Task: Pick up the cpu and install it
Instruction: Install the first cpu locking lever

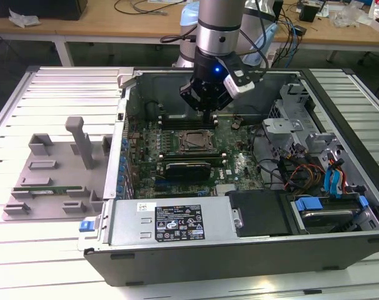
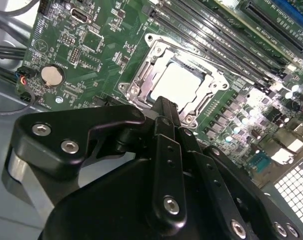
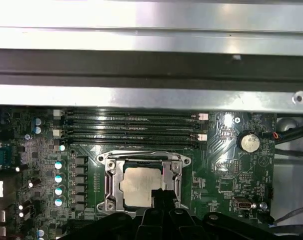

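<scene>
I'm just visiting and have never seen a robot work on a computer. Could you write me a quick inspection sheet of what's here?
Surface: slatted white table carrying an open computer case.
Job's things: cpu lies inside the motherboard socket, its frame closed.
Clutter: grey tray blocks on the exterior view's left.
Grippers: gripper hangs just above the socket, holding nothing; fingers look closed.
Cables: bundle of coloured wires inside the case.
Surroundings: wooden bench behind, with cords and oddments.
</scene>
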Controlling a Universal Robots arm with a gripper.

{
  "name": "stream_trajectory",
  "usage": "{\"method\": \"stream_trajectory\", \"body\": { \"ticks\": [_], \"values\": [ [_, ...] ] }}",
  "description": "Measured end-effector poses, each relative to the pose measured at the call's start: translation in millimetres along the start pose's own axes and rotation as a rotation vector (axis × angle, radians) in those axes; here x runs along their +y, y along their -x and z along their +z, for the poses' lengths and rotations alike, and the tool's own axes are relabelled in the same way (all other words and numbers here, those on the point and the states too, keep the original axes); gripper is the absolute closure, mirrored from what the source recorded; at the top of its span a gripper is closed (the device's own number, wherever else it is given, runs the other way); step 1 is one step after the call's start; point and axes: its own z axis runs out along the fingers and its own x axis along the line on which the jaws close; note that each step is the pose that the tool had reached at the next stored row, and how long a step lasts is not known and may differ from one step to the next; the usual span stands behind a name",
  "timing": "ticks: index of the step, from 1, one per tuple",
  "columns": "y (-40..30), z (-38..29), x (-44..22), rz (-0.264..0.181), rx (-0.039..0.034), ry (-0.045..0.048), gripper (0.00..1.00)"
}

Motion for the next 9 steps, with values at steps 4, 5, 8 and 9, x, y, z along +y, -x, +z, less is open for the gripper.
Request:
{"method": "stream_trajectory", "body": {
  "ticks": [4,5,8,9],
  "values": [
    [-0.2,-2.4,-2.6,0.0,0.0,-0.0001,0.89],
    [-0.2,-3.2,-2.8,0.0,-0.0001,0.0,0.89],
    [-0.2,-7.6,-3.1,0.0,-0.0002,0.0,0.89],
    [-0.2,-8.7,-3.2,0.0,-0.0003,0.0,0.89]
  ]
}}
